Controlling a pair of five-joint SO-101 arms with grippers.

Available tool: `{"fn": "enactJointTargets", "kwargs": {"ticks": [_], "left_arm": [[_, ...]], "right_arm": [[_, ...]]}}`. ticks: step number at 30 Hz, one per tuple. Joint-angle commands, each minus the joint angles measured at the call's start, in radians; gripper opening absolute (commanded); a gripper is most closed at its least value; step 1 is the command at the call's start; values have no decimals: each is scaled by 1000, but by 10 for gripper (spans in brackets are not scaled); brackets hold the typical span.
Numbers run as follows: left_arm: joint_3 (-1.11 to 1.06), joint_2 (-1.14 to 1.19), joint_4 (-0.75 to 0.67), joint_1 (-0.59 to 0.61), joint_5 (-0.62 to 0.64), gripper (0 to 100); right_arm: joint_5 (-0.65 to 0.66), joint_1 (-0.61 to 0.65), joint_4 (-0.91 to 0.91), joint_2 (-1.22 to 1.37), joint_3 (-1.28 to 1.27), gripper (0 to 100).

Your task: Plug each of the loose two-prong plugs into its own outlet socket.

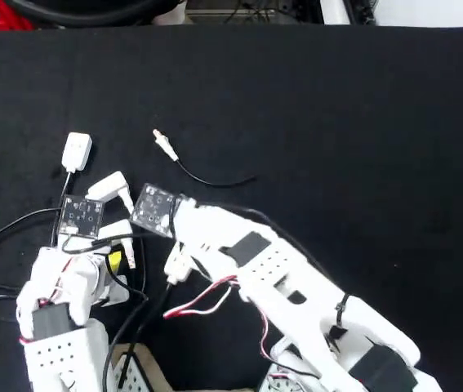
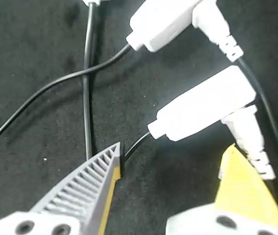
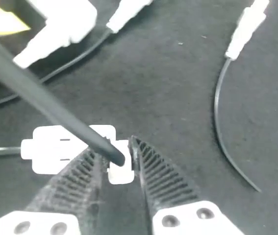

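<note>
My right gripper is shut on a small white plug at the end of a flat white socket that lies on the black table; a black cable crosses over it. The same socket shows beside the right arm in the high view. My left gripper stands open, its grey and yellow fingers on either side of a long white socket just ahead of the tips. A second long white socket lies beyond it. A small plug on a thin black wire lies apart, farther back.
Another white socket lies at the far left with its cable running toward the left arm. Black cables cross the mat around both grippers. The right and far parts of the black table are bare.
</note>
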State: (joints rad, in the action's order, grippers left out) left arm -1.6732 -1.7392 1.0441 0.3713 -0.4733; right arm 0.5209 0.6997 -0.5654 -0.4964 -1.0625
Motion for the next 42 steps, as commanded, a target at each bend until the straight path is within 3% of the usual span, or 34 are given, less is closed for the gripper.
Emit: {"fn": "enactJointTargets", "kwargs": {"ticks": [1,7,18,31,42], "left_arm": [[-8,-97,40,15,8,317],[-15,-78,38,-35,8,317],[-21,-78,37,-33,6,317],[-21,-78,37,-31,6,317],[-22,-80,37,-33,-37,317]], "right_arm": [[44,48,68,-30,-48,12],[51,37,144,-53,-79,12],[-132,58,26,-211,-36,12],[-282,100,104,-214,-151,12],[-319,83,112,-202,-173,12]]}}
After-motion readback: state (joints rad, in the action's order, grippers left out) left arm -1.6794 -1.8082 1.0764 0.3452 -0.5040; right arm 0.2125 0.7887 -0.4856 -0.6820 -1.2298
